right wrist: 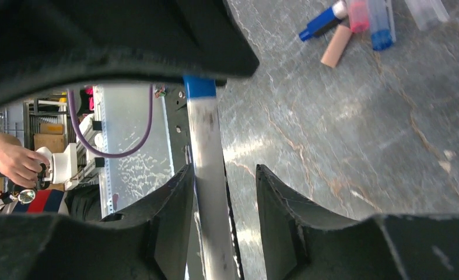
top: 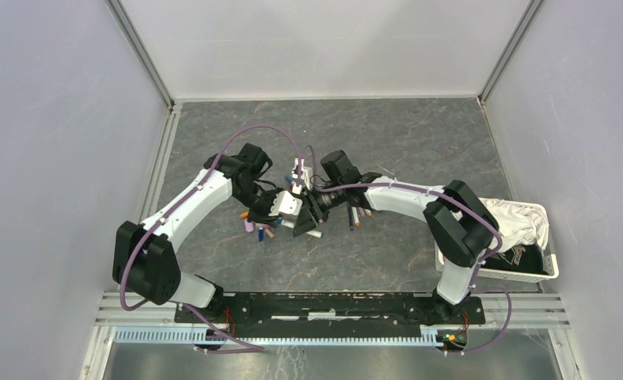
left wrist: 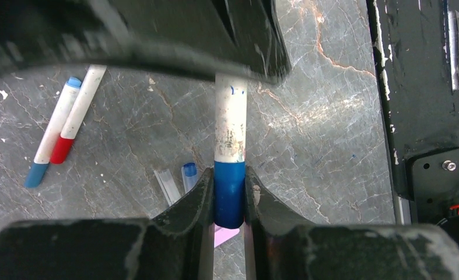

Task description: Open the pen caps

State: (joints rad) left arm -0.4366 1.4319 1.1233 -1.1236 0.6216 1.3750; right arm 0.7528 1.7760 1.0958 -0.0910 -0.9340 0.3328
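In the left wrist view, my left gripper (left wrist: pixel 229 188) is shut on the dark blue pen cap (left wrist: pixel 229 192) of a white pen (left wrist: pixel 231 125), both jaws pressed against the cap. The barrel runs up under the right arm's dark hand. In the right wrist view, my right gripper (right wrist: pixel 224 175) is open. The same white pen (right wrist: pixel 209 163) passes between its jaws, lying against the left one with a gap to the right one. The pen's blue end (right wrist: pixel 199 87) disappears under the left hand. From above, both grippers meet at the table's middle (top: pixel 304 207).
Two loose pens, blue-ended (left wrist: pixel 52 134) and red-ended (left wrist: pixel 78 111), lie on the grey marble table. Small caps lie nearby: clear (left wrist: pixel 167 185), pink (right wrist: pixel 358 14), blue (right wrist: pixel 379 26) and peach (right wrist: pixel 336 46). A white basket (top: pixel 498 275) holding a cloth (top: pixel 514 222) stands at the right.
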